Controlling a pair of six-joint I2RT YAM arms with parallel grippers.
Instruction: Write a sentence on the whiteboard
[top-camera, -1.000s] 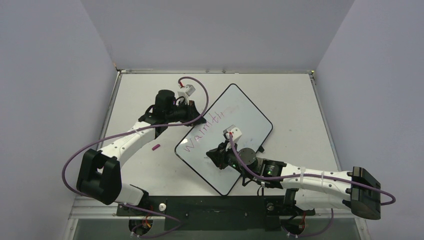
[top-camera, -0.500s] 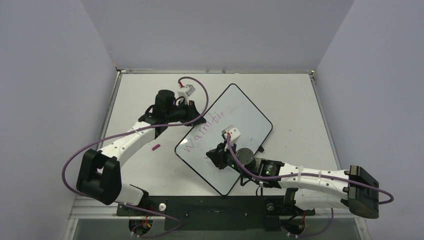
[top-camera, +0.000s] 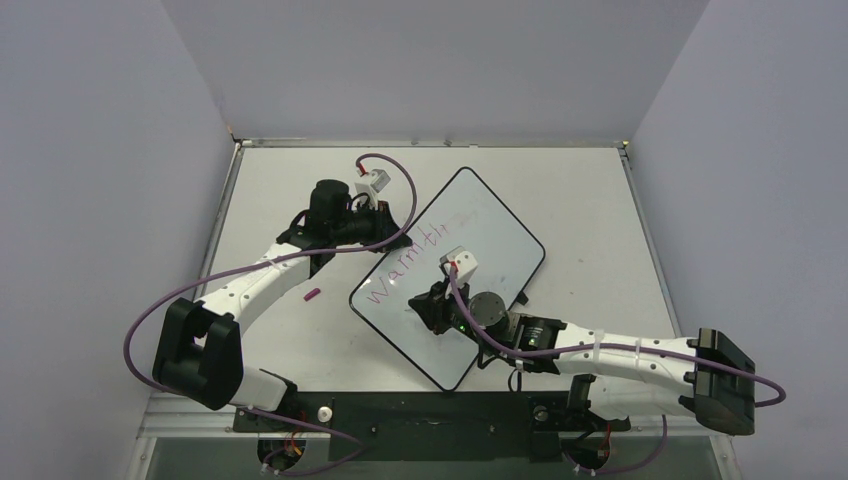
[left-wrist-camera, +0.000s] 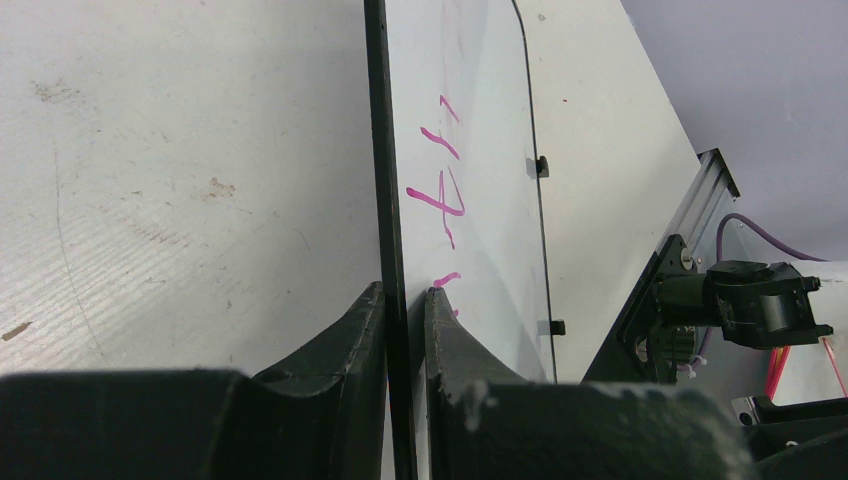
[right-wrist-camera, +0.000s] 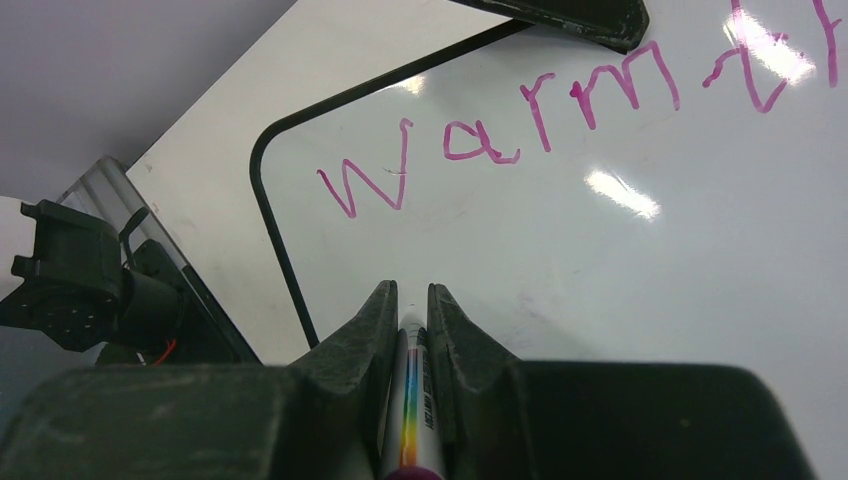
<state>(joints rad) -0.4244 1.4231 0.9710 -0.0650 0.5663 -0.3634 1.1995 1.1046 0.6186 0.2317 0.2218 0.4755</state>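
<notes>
A: R hand (right-wrist-camera: 411, 300), status?
B: Clenched on the marker (right-wrist-camera: 412, 410), barrel btwn the two fingers, pointing at bare board below the "W". Tip's hidden past the fingertips, so can't tell if it's touching.
A: Anything change in the last sec?
B: Barely. In the top view the R hand slid just a hair toward the board's left end, w/ the arm following. Grip's the same throughout. No new ink vs a sec ago.
A: Meaning?
B: My read: the writing's still under way and the hand's all but still. One word isn't a sentence, so it's early days.
A: L hand (left-wrist-camera: 405, 297)?
B: Hasn't budged. Pinched tight on the whiteboard (top-camera: 492, 215), black rim btwn its fingers, at the long edge nearest the writing. Prob. steadying it.
A: How's the sentence (top-camera: 405, 267) look?
B: Just "Warmth" so far, pink-magenta, one line along that long edge. "Warm" reads clean in the R wrist view; "th" is spindly and partly lost in glare. Wobbly but legible.
A: And the board itself?
B: Glossy white, rounded corners, lying diagonal mid-surface (top-camera: 590, 200). The rest is bare, so there's room. A small magenta bit (top-camera: 312, 294) sits on the surface off left, well apart. Maybe a cap, too small to tell.
</notes>
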